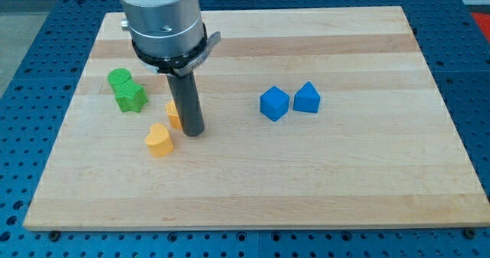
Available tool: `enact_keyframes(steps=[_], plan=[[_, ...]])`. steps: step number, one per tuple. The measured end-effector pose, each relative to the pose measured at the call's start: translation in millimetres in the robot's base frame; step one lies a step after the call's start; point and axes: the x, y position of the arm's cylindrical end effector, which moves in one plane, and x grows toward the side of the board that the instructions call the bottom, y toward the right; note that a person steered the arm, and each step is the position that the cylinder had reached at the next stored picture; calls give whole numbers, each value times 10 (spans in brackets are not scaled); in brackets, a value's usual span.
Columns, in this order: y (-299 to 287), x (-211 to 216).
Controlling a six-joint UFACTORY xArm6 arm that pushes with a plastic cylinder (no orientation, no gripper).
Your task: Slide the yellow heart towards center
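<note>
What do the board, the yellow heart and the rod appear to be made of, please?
The board looks like pale, unvarnished or matte wood: parallel glued strips with grain show. The yellow heart seems to be moulded or printed plastic, uniformly coloured and matte. The rod, ending in my tip just right of the heart, looks like dark metal or hard plastic with a slight sheen; which one is unclear.

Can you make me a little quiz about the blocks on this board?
1. True or false: my tip is touching the blue blocks.
2. How many green blocks are there?
3. Which block lies nearest the view's bottom? A) yellow heart B) blue cube C) green star

Key:
1. False. It is far left of the blue cube and the other blue block.
2. Two: a green star and a green round block.
3. A, the yellow heart.
</note>
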Motion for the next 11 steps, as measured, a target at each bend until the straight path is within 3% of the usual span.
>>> enact_keyframes(steps=[1,2,3,4,5,9,11], plan=[[23,434],[-212,606],[-877,488],[-1026,192],[-625,183],[-147,235],[114,-161]])
